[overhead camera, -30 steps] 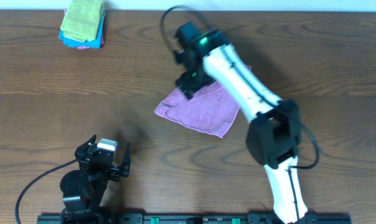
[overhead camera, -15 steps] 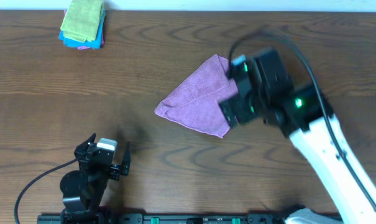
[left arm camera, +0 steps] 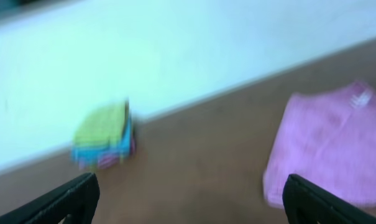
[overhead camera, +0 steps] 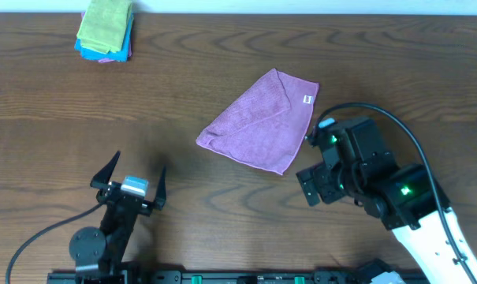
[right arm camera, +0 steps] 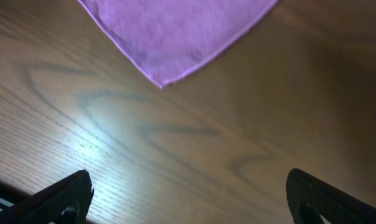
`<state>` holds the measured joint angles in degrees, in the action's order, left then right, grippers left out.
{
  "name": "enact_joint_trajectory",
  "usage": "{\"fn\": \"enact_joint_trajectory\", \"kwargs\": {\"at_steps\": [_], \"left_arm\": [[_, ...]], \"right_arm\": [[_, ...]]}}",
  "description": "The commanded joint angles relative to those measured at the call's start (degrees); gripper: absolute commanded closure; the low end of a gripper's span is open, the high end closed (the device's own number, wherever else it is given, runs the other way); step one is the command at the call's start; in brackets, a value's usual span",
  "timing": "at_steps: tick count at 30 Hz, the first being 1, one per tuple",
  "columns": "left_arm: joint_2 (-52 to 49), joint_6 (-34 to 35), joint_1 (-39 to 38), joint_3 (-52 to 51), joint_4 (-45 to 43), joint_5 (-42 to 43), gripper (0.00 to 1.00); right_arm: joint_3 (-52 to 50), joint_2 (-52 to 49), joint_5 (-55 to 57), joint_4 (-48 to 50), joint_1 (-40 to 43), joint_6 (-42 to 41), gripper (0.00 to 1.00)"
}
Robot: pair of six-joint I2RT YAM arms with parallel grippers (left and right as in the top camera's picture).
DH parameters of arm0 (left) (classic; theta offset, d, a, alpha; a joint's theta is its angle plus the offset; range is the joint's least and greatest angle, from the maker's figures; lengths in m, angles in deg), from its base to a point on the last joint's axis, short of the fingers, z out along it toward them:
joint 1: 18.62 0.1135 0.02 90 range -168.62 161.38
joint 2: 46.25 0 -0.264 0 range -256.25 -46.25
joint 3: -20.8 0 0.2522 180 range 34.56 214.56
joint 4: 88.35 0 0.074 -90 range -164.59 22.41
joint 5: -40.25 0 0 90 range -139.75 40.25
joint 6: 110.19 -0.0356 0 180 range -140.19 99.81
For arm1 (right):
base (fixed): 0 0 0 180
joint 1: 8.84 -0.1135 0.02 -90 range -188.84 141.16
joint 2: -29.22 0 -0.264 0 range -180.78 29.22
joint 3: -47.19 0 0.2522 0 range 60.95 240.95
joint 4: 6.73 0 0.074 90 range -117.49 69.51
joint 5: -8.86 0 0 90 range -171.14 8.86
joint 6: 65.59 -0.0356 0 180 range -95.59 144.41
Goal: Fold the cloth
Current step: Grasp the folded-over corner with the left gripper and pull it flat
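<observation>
A purple cloth (overhead camera: 259, 121) lies folded on the wooden table, roughly four-sided, with a small white tag near its far right corner. It also shows in the left wrist view (left arm camera: 332, 149) and in the right wrist view (right arm camera: 175, 31), where one corner points down. My right gripper (overhead camera: 311, 188) is open and empty, just right of and below the cloth's near corner; its fingertips (right arm camera: 188, 196) frame bare wood. My left gripper (overhead camera: 128, 172) is open and empty near the table's front left; the blurred left wrist view (left arm camera: 191, 196) looks toward the cloth.
A stack of folded cloths (overhead camera: 106, 30), green on top with blue and pink under it, sits at the far left corner, also in the left wrist view (left arm camera: 104, 135). A white wall runs behind the table's far edge.
My right arm has pulled back from over the cloth toward the front right, leaving the cloth folded and uncovered. My left gripper has tilted up.
</observation>
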<state>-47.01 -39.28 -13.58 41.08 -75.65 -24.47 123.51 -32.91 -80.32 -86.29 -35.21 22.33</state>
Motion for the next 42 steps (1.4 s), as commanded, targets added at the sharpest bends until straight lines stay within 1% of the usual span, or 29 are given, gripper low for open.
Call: {"fn": "enact_joint_trajectory", "kwargs": {"at_steps": [1,4,6,7,8,10,13,15,16,18,21,23,27,30,32,37,40,42], "left_arm": [[-2.49,5.09,-0.22,-0.48,-7.56,6.32,0.05],[-11.74,9.27,-0.26,0.07,-17.92,6.36,0.05],[-23.67,10.16,-0.59,4.33,-23.19,9.29,0.04],[-30.23,10.14,-0.94,8.20,-23.15,11.26,0.04],[-35.65,10.14,-1.33,11.72,-22.71,13.18,0.05],[-49.72,10.14,-2.71,21.92,-20.63,18.34,0.05],[-67.47,9.51,-6.51,37.20,-12.63,20.81,0.05],[-75.93,5.60,-9.68,46.16,-5.42,20.83,0.05],[-78.60,3.50,-10.93,49.42,-2.38,20.63,0.04],[-83.78,-0.72,-13.46,56.30,4.48,19.19,0.05],[-90.99,-7.69,-17.86,65.70,14.05,12.87,0.05],[-95.69,-11.72,-21.09,70.23,17.27,8.48,0.05],[-103.82,-15.39,-27.34,75.84,17.55,2.51,0.05],[-107.30,-16.98,-31.04,76.94,14.51,-1.77,0.05],[-108.93,-16.90,-33.20,76.94,13.70,-1.57,0.05],[-110.25,-16.70,-37.86,76.89,16.98,-1.29,0.04],[-110.25,-16.74,-40.89,76.89,15.21,-1.31,0.05],[-110.27,-14.67,-42.07,76.89,15.58,0.72,0.05]], "right_arm": [[-1.03,2.86,-1.64,-0.37,0.70,-4.13,0.01],[-0.46,6.16,-3.23,0.79,0.72,-5.11,0.01],[1.05,8.17,-3.23,0.90,1.25,-6.10,0.01],[2.16,8.81,-3.23,0.50,1.66,-6.80,0.01],[3.28,9.09,-3.23,-0.20,2.03,-7.30,0.01],[6.95,9.16,-3.21,-3.28,2.89,-9.18,0.01],[10.64,9.18,-2.73,-7.17,3.48,-13.07,0.01],[11.37,9.64,-2.51,-8.41,3.48,-14.60,0.01],[11.37,9.88,-2.32,-8.66,3.48,-15.17,0.01],[11.37,10.14,-1.81,-9.03,3.48,-15.43,0.01],[11.37,10.56,0.44,-10.25,3.48,-17.22,0.01],[11.37,10.88,2.43,-11.69,3.48,-17.44,0.01],[11.37,11.76,3.69,-13.68,3.48,-17.68,0.01],[11.37,13.03,3.67,-15.08,3.48,-18.34,0.01],[11.37,14.34,3.69,-17.27,3.48,-18.49,0.01],[11.37,17.81,3.67,-21.84,3.48,-18.18,0.01],[11.39,19.80,3.50,-24.50,3.48,-14.86,0.01],[11.37,19.87,3.50,-25.42,3.48,-13.90,0.01]]}}
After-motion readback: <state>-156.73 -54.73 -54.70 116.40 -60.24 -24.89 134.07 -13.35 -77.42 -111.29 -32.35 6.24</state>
